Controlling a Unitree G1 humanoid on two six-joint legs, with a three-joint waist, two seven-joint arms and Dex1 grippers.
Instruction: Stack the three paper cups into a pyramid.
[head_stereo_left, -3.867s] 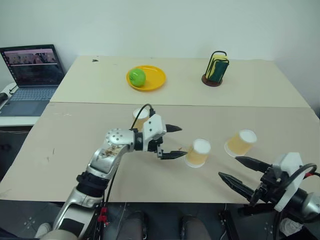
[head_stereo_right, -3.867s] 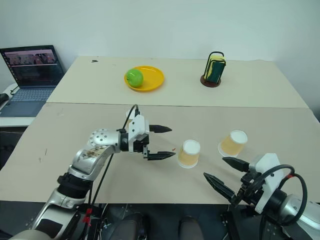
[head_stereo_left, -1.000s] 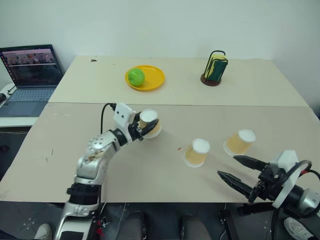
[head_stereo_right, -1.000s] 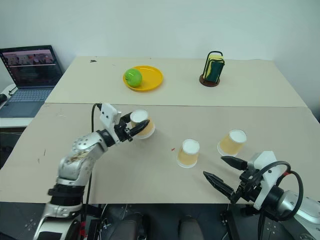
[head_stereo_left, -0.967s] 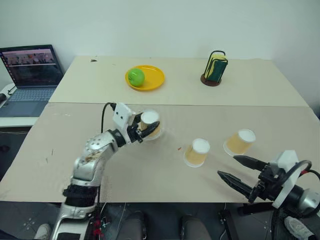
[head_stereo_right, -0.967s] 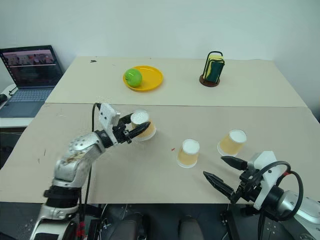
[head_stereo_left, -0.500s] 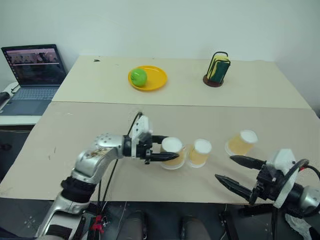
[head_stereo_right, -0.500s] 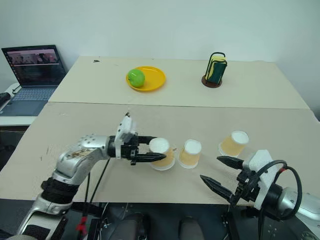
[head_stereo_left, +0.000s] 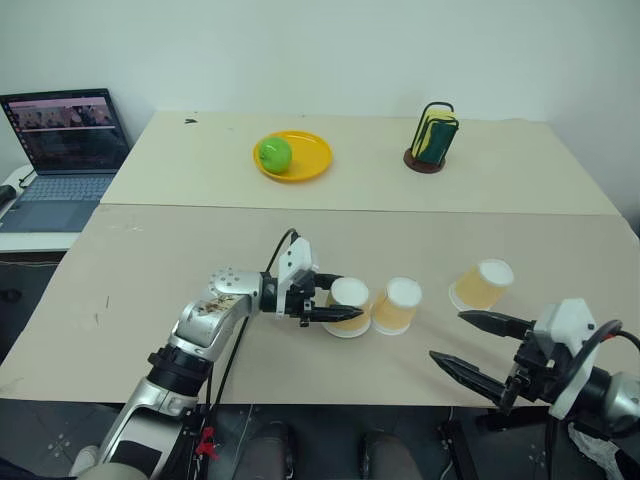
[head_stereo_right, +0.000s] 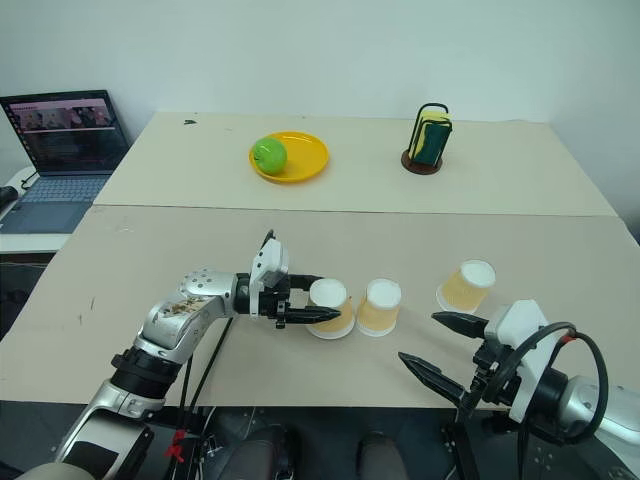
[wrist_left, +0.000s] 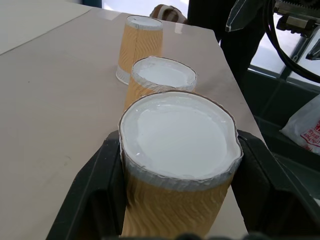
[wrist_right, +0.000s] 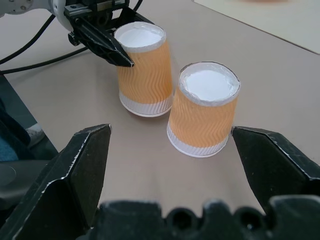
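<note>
Three tan paper cups stand upside down in a row near the table's front. My left gripper is shut on the leftmost cup, one black finger on each side of it. This cup sits close beside the middle cup, leaning slightly toward it; I cannot tell whether its rim rests on the table. The third cup stands apart, further right. My right gripper hangs open at the front edge, right of the middle cup and in front of the third one, with nothing between its fingers.
A yellow plate holding a green apple sits at the back, with a black holder of yellow-green sponges to its right. A laptop stands on a side table at far left.
My left gripper has carried its cup rightward and down, from the table's left middle to right beside the middle cup. The right gripper has stayed where it was, open.
</note>
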